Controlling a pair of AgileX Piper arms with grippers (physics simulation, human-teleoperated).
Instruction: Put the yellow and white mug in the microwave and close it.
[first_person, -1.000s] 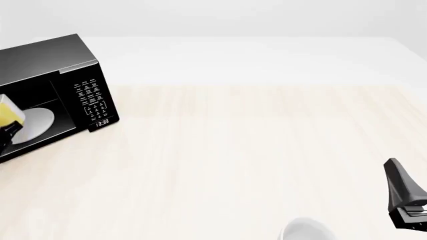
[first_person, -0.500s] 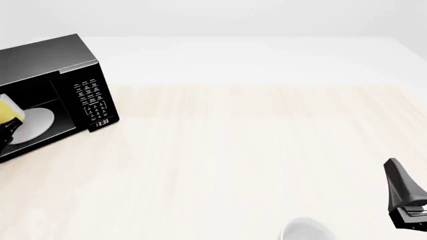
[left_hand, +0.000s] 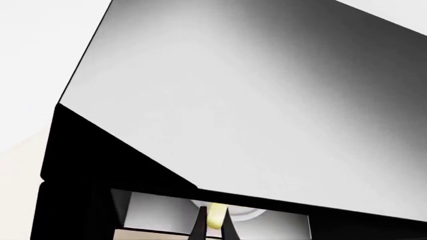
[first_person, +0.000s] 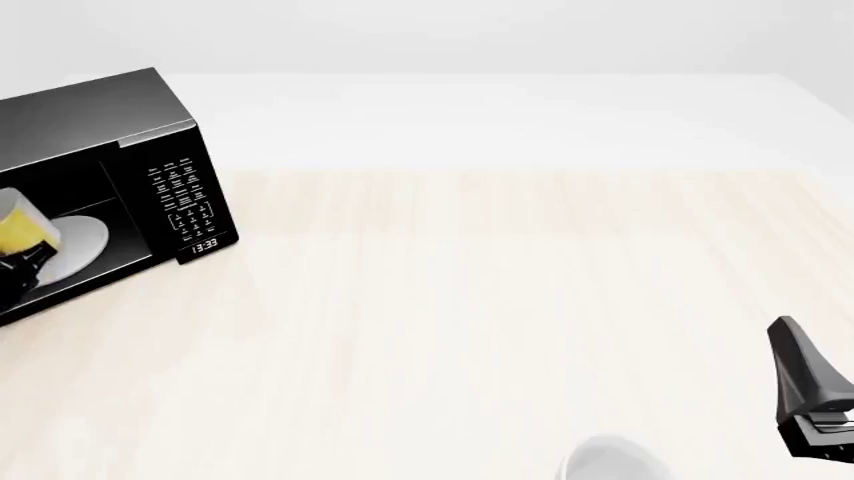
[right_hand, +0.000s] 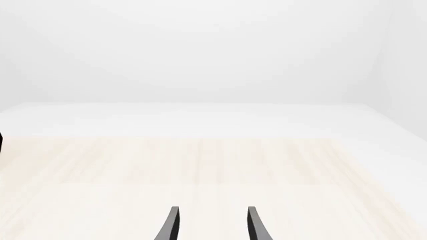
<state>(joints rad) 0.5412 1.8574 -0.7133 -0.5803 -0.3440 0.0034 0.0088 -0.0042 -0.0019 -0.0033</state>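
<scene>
Yellow and white cylindrical mug (first_person: 24, 225) moved further into black box microwave (first_person: 120, 130), left frame edge, over white plate (first_person: 78, 245). We judge release next. Left gripper (left_hand: 210, 227) jaws nearly shut, pinching mug handle; right gripper (right_hand: 210, 225) jaws apart, empty.

The left gripper (left_hand: 210, 227) reaches in at the far left of the front view, its two dark fingers (left_hand: 199, 225) close together and clamped on something yellow (only their tips show in the wrist view). The right gripper (right_hand: 211, 225) sits low at the right edge, near the front of the table, its fingers (right_hand: 171, 224) spread apart with nothing between them, pointing forward
</scene>
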